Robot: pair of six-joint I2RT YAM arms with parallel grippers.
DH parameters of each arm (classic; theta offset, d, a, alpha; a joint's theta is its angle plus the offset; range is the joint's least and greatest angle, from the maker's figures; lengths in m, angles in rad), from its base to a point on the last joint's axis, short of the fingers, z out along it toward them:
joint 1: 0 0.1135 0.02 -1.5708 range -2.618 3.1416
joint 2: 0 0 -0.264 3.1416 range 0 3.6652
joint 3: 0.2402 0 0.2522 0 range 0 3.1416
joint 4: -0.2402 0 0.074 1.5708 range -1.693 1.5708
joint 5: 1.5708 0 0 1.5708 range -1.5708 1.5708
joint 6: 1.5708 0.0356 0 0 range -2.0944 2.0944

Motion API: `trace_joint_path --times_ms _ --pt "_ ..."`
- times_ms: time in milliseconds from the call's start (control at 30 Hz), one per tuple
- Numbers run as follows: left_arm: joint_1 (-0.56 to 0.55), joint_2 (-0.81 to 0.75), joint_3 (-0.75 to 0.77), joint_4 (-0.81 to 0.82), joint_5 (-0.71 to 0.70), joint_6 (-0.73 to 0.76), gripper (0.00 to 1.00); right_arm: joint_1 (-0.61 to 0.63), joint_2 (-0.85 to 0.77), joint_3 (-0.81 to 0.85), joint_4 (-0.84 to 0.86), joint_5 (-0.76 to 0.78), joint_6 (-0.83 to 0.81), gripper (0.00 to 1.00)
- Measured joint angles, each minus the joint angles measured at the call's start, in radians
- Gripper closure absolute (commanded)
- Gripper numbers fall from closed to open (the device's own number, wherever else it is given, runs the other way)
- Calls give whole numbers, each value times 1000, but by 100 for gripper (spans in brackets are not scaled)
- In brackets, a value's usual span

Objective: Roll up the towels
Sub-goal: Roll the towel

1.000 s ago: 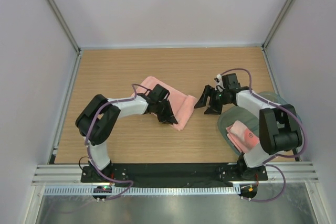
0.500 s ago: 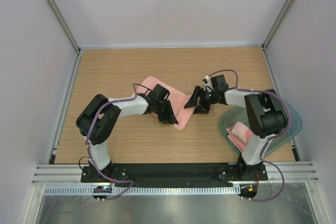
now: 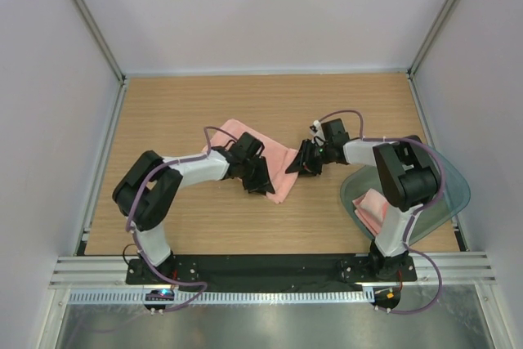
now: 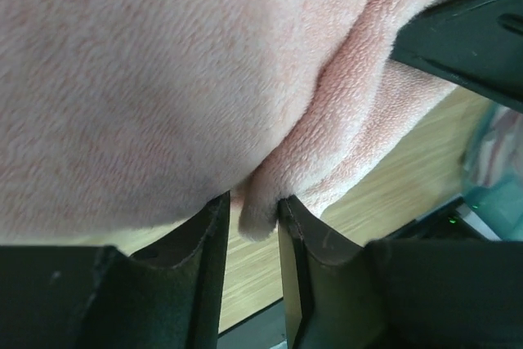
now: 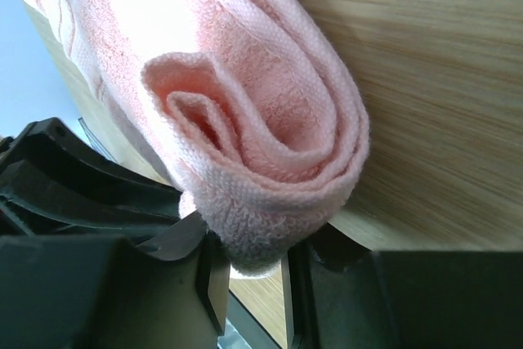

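Towels lie in two places on your wooden counter, one out in the open and one in a container. A translucent grey-green tub sits at the counter's near right corner. The middle towel is salmon pink and lies slantwise near the counter's centre, running from far left to near right. Its right end is curled into a loose spiral, which you see plainly in the right wrist view. The second towel, the same pink, is folded up inside the tub.

Your left arm reaches in from the near left corner, across the middle towel's near side. Your right arm bends over the tub and stretches left to the towel's right end.

The right claw is clenched on the spiral end, with terry cloth squeezed between its fingers. The left claw sits at the towel's near edge. Its jaws stand narrow, with a small tuck of cloth hanging between the fingers. You cannot tell whether that tuck is pinched or lying loose.
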Motion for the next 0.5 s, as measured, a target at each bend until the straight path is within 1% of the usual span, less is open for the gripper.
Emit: trace_joint_path --times_ms 200,300,400,500 --pt "-12 -69 0 -126 -159 64 68 21 0 45 -78 21 -16 73" --pt "-18 -93 0 -180 -220 87 69 26 0 66 -109 35 -24 73" --pt "-20 -111 -1 -280 -304 111 71 18 0 82 -132 53 -38 73" --pt "-43 -141 2 -353 -398 143 67 13 0 95 -153 64 -47 73"
